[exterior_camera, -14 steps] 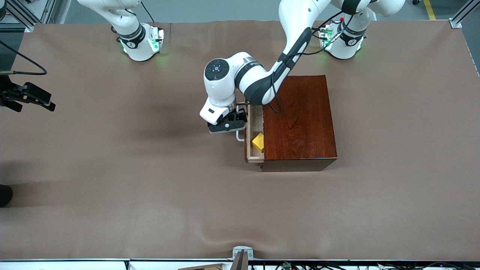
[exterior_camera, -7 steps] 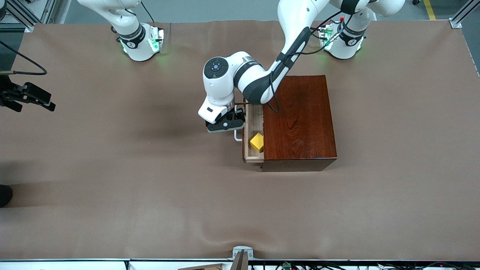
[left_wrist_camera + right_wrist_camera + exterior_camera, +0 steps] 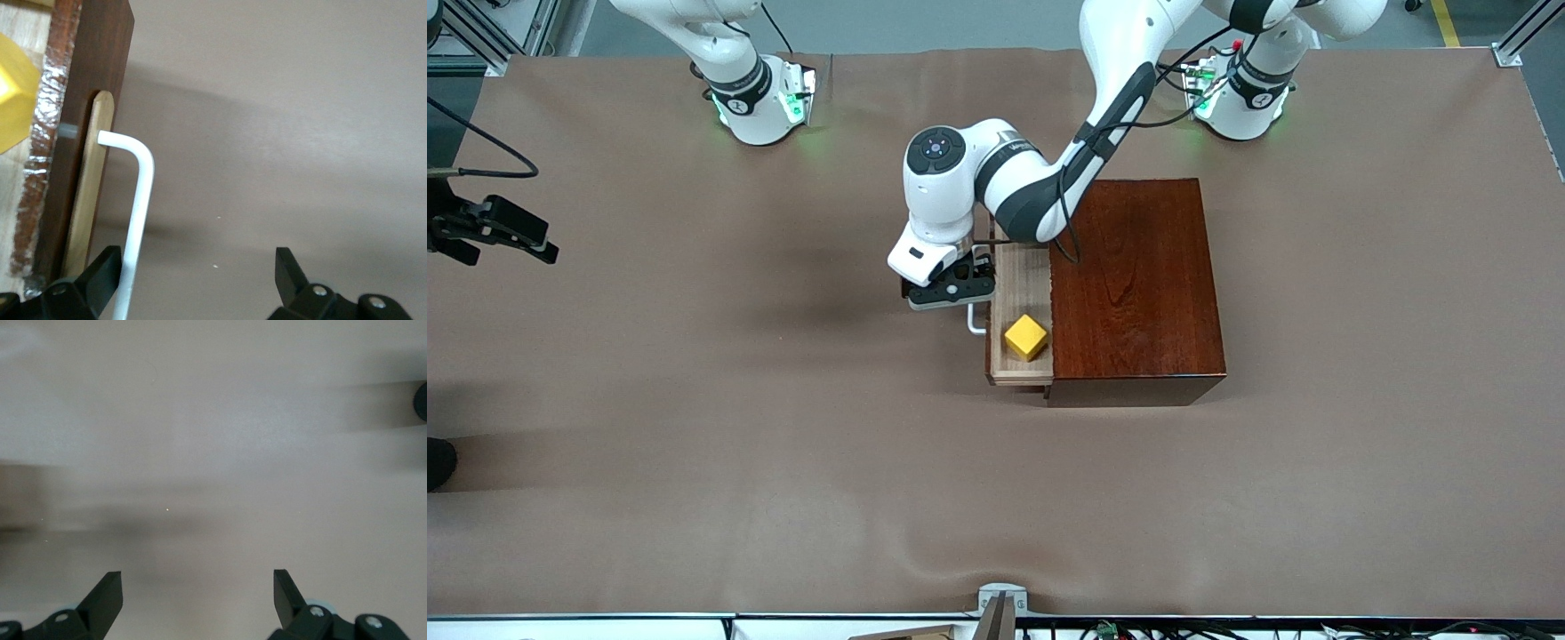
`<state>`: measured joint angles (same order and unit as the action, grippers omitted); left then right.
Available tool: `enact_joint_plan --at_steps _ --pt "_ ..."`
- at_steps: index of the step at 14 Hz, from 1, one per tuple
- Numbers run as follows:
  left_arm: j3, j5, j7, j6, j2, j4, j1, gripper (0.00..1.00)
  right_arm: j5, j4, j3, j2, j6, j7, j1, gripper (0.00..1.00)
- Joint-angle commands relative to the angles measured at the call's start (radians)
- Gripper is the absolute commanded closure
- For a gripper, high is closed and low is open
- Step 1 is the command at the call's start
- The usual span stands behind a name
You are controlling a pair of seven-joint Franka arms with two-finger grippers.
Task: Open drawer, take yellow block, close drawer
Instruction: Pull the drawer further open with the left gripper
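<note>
Our left gripper [image 3: 951,286], jaws open, hooks the white bar handle [image 3: 137,220] of the light-wood drawer [image 3: 1020,280]. The small yellow cube [image 3: 1025,337] lies in the drawer just beside the gripper, toward the glossy reddish-brown wooden box [image 3: 1138,284]. Our right gripper [image 3: 197,600] waits open over the desk.

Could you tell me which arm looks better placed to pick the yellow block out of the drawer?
Probably the left: its left gripper is open at the drawer handle, beside the yellow block. The right gripper is open over bare table.
</note>
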<state>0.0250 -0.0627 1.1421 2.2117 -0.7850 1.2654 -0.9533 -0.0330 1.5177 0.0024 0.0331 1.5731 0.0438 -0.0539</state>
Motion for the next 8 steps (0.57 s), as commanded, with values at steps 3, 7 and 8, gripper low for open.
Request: enact_joint_plan --at_steps 3,7,8 --pt "-0.025 0.063 0.048 0.079 -0.022 -0.038 -0.036 0.00 -0.015 -0.005 0.013 -0.006 -0.004 0.010 -0.020 0.00" --pt "-0.022 0.054 0.045 0.077 -0.014 -0.037 -0.035 0.00 -0.015 -0.005 0.013 -0.006 -0.004 0.010 -0.021 0.00" --pt "-0.022 0.050 0.045 0.074 -0.008 -0.037 -0.035 0.00 -0.015 -0.005 0.013 -0.006 -0.004 0.010 -0.021 0.00"
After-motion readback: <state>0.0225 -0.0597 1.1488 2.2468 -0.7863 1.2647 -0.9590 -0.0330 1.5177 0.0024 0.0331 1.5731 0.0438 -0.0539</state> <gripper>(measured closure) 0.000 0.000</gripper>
